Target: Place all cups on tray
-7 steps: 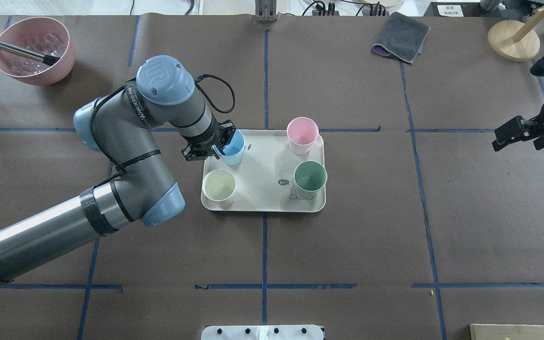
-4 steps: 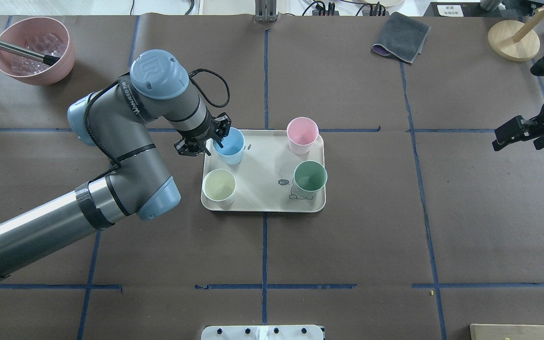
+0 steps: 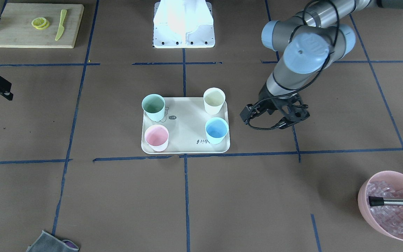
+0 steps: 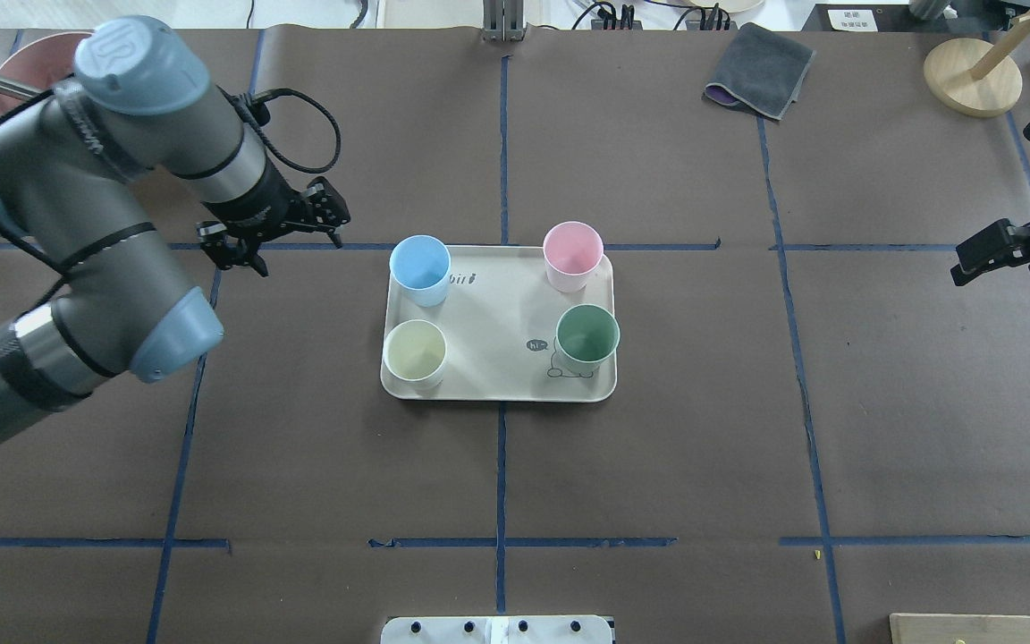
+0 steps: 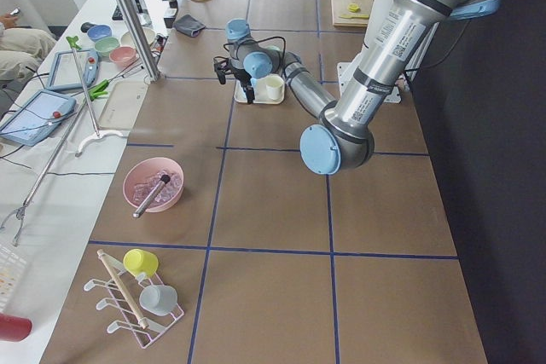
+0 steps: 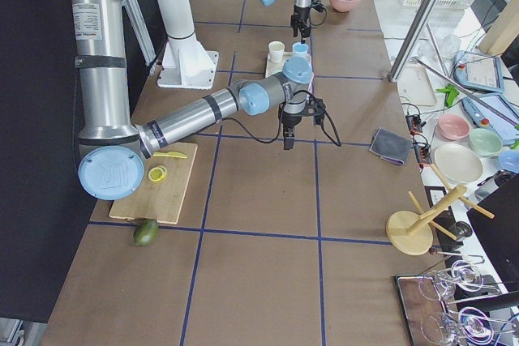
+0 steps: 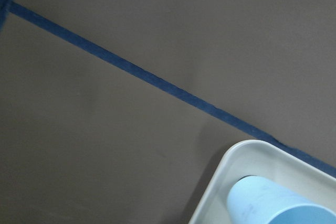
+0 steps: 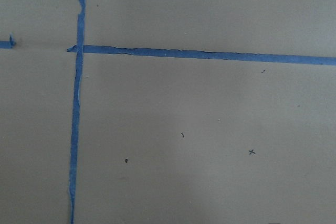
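Note:
The cream tray [image 4: 497,362] lies at the table's middle with all four cups upright on it: light blue [image 4: 420,268], pale pink [image 4: 572,255], mint green [image 4: 586,336] and cream-yellow [image 4: 414,352]. My left gripper [image 4: 278,234] is open and empty, off the tray's far left corner and clear of the blue cup. In the front-facing view the left gripper [image 3: 278,116] hangs beside the tray [image 3: 187,147]. The left wrist view shows the blue cup [image 7: 273,205] and the tray corner [image 7: 226,182]. My right gripper [image 4: 1007,252] is open and empty at the far right.
A pink bowl of ice [image 3: 394,206] with a metal handle stands at the far left corner. A grey cloth [image 4: 761,70] and a wooden stand [image 4: 971,76] lie at the far right. A cutting board [image 3: 35,24] with lemon slices sits near the robot's right.
My left gripper has let go of the blue cup and drawn back to the left, away from the tray. The blue cup stays on the tray. The right gripper shifted slightly right.

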`<state>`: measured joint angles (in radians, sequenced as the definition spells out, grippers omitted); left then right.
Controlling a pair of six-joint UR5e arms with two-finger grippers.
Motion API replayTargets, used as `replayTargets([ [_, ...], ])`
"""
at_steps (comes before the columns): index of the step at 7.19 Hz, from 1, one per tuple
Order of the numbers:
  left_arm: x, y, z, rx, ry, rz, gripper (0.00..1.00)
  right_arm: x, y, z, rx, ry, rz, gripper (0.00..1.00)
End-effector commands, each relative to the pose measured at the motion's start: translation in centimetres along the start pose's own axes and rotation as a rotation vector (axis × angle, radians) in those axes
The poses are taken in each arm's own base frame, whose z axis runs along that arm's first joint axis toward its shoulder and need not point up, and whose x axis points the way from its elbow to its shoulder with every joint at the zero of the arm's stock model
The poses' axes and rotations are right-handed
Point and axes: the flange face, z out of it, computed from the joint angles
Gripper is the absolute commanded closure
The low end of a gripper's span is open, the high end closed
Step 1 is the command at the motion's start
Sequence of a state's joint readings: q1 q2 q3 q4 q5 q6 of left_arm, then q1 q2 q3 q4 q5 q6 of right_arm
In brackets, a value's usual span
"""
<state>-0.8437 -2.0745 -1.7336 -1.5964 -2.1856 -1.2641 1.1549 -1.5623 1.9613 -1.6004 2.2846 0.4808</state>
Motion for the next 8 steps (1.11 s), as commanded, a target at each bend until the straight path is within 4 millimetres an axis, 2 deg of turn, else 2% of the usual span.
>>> replayTargets([
  [1, -11.7, -1.8, -4.0, 0.005, -0.052, 0.260, 0.00, 5.8, 1.3, -1.2, 0.007, 0.020, -0.055, 0.00],
  [3, -24.6, -6.2, -7.2, 0.021, -0.127, 0.478, 0.00, 11.3, 2.7, -2.1, 0.016, 0.041, -0.120, 0.00],
  [4, -30.2, -8.0, -9.5, 0.016, -0.129, 0.536, 0.00, 14.4, 3.4, -2.4, 0.017, 0.052, -0.152, 0.00],
  [5, -36.4, -8.9, -11.2, 0.016, -0.145, 0.568, 0.00, 18.0, 3.8, -2.5, 0.001, 0.061, -0.187, 0.00],
  [6, -41.9, -8.5, -12.1, 0.007, -0.134, 0.536, 0.00, 21.9, 4.3, -3.1, -0.009, 0.065, -0.214, 0.00],
  [8, -47.2, -6.2, -11.9, -0.020, -0.092, 0.446, 0.00, 27.5, 5.9, -1.7, -0.038, 0.056, -0.249, 0.00],
])
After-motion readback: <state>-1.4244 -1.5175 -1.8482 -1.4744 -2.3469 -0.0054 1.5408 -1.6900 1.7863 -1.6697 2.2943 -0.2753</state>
